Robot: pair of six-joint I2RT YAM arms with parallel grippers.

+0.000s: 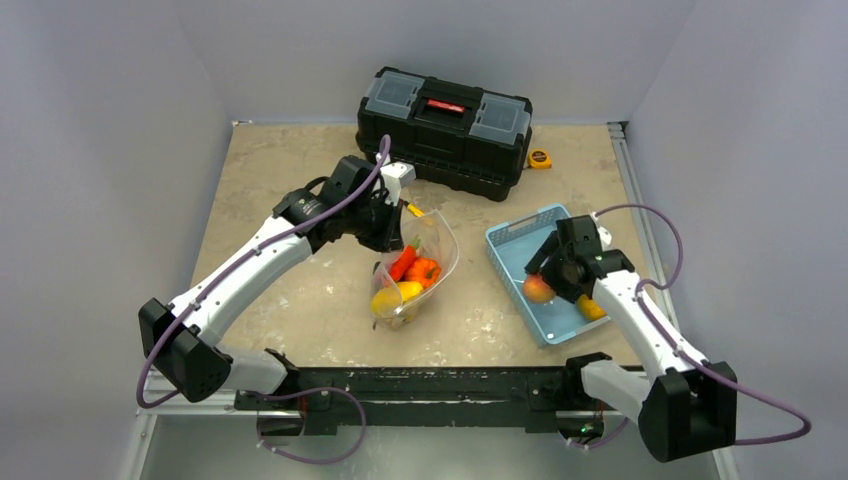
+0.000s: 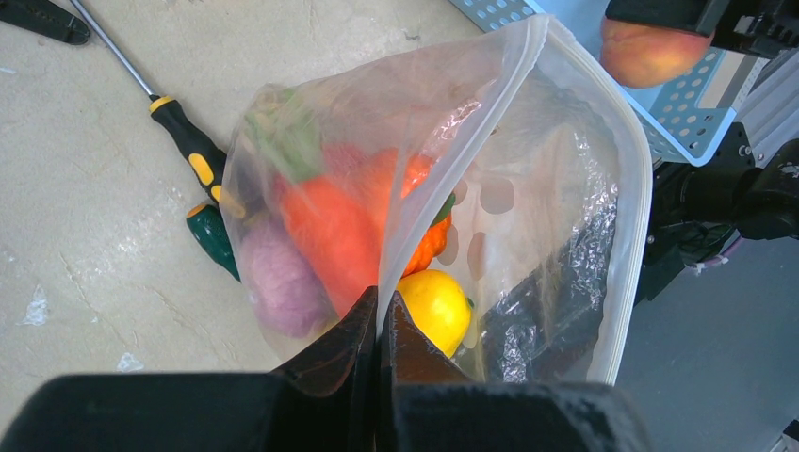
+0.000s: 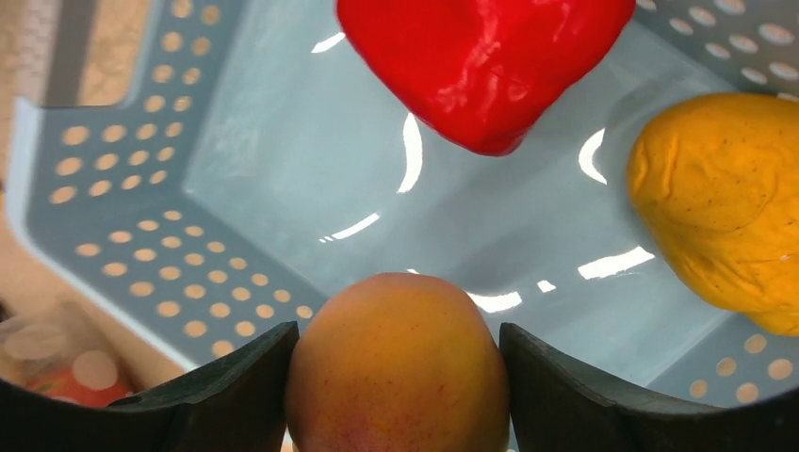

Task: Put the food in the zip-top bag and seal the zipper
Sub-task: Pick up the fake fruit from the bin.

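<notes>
- We see a beige, mottled table (image 1: 300, 300) with pale walls on its left, far and right sides.
- At the far middle stands a black toolbox (image 1: 445, 130) with a red handle and two clear lid compartments.
- Just right of the toolbox lies a small yellow tape measure (image 1: 540, 158).
- On the right half sits a light blue perforated basket (image 1: 510, 240), angled to the table edge.
- Near the middle, the zip-top bag (image 1: 440, 250) rests its lower end on the surface.
- Beside the bag we find a yellow-and-black screwdriver (image 2: 188, 151) and a green handle (image 2: 215, 240), partly under the plastic.
</notes>
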